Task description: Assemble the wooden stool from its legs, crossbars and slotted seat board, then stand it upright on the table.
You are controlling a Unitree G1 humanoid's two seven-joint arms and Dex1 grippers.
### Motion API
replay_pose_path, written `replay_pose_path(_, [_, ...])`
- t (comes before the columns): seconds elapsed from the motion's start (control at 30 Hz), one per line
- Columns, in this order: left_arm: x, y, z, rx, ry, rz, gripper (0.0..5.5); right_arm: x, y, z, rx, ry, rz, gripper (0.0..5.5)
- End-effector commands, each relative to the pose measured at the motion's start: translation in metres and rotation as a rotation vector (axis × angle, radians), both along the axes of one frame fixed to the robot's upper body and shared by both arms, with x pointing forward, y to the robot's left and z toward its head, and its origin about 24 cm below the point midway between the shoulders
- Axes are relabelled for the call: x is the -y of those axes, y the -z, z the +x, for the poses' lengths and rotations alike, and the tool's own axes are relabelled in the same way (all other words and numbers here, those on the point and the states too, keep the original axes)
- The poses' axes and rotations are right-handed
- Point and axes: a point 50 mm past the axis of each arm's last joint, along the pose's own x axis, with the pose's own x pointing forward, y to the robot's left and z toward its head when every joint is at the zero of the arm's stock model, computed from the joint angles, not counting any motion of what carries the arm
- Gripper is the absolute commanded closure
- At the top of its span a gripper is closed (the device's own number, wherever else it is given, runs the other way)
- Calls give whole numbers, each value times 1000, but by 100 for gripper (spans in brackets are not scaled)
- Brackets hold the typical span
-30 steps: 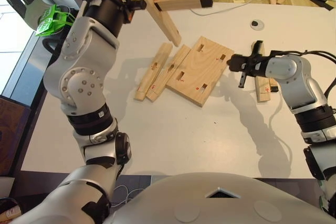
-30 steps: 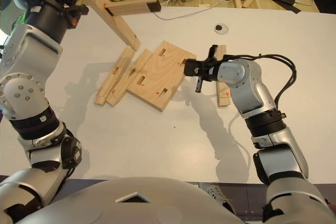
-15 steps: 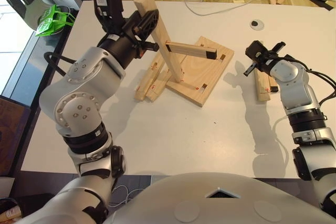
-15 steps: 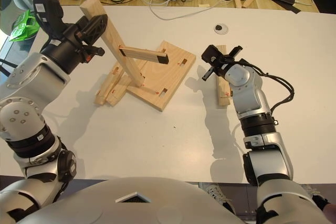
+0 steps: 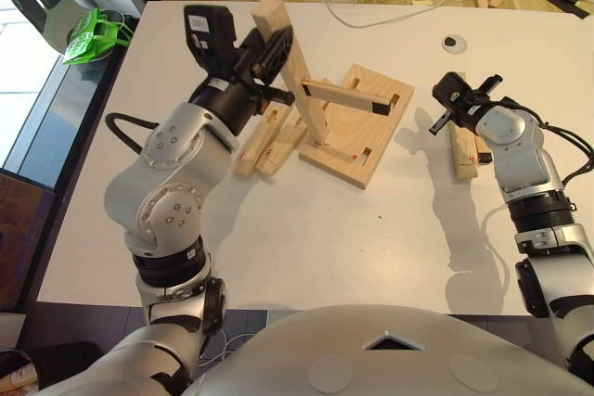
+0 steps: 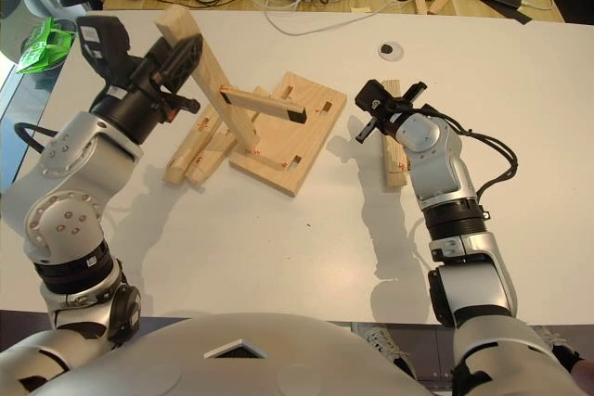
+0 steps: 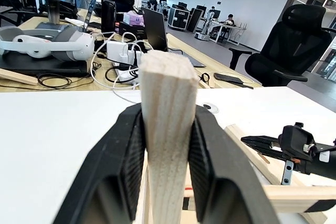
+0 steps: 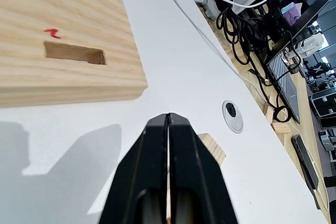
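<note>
- Left eye view: the left gripper point(image 5: 269, 51) pinches a square-cut, pale wooden leg point(image 5: 302, 81) near its top. The leg stands tilted, its foot on the seat board point(image 5: 380, 127).
- A short crossbar point(image 5: 343, 96) with a dark end juts sideways from the leg, over the board.
- The board is flat and light-grained, with rectangular slots and small red marks. It lies on the smooth white table point(image 5: 325, 248).
- Two more legs point(image 5: 255, 150) lie side by side just beside the board.
- The right gripper point(image 8: 169, 129), black fingers pressed together and empty, hangs near loose wooden pieces point(image 5: 461, 150).
</note>
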Motion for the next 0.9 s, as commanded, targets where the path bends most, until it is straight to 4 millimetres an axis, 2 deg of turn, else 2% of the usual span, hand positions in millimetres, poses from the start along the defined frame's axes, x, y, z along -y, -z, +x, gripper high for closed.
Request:
replay_pose_path(0.03, [0, 13, -7, -27, 36, 45, 448, -3, -4, 3, 12, -5, 18, 550])
replay_pose_path(0.37, [3, 29, -18, -14, 11, 108, 448, -5, -6, 5, 26, -9, 23, 550])
replay_pose_path(0.67, [6, 25, -14, 55, -37, 104, 448, -5, -5, 6, 28, -6, 29, 550])
replay_pose_path(0.77, [1, 21, -10, 83, -92, 74, 448, -5, -2, 5, 15, -7, 30, 550])
replay_pose_path(0.8, [0, 20, -10, 94, -103, 70, 412, -5, -1, 4, 10, -7, 32, 550])
replay_pose_path(0.9, [-1, 16, -11, 125, -108, 50, 375, -5, 2, 4, -11, -2, 45, 550])
